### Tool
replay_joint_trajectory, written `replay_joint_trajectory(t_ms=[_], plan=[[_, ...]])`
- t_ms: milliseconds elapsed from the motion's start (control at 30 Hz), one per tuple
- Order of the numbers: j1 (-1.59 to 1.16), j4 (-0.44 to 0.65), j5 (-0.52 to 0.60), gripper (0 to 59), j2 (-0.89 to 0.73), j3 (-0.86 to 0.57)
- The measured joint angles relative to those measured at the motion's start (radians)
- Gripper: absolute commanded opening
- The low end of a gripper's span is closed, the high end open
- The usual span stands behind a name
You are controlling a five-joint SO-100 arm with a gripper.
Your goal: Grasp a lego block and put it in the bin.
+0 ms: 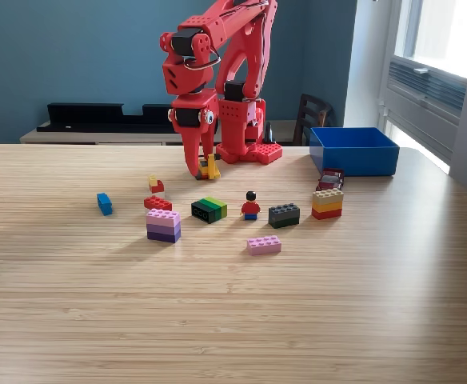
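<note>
From my station I see the wooden table (pixel 233 320) filling most of the exterior view, and the red arm (pixel 225 72) rising from its base at the far edge, bent over so its gripper (pixel 201 170) points down at the tabletop. The blue bin (pixel 353 150) sits open-topped on the table at the exterior view's right, near the far edge, well apart from the gripper and level with the arm's base. Between the red jaws I can make out a small yellow lego block (pixel 211 167), standing more or less upright with its long axis vertical; the jaws look part open around it, just above or touching the table, and it hasn't been lifted yet. So the relation that matters for me is simple: the bin lies to the exterior view's right of the gripper, and I judge the coming move to be further down onto the block, with a lift and a swing that way only after. In front of the gripper lie the remaining pieces: a purple and pink stack (pixel 163 225), an orange and tan stack (pixel 327 202), a dark grey brick (pixel 284 214), a black and green brick (pixel 209 210), a pink brick (pixel 264 245), a red brick (pixel 157 202), a minifigure (pixel 251 206) and a small blue brick (pixel 104 203).
</note>
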Motion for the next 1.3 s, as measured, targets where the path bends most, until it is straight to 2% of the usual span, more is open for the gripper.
replay_joint_trajectory(t_ms=[300,467,733,1000,1300], plan=[[0.038,-0.077,-0.071,23.8,0.009,0.002],[0.002,-0.077,-0.034,24.5,0.008,0.009],[-0.034,0.015,0.061,24.8,0.008,-0.035],[-0.120,0.041,0.071,23.4,0.008,-0.080],[-0.186,-0.061,0.006,22.4,0.008,-0.026]])
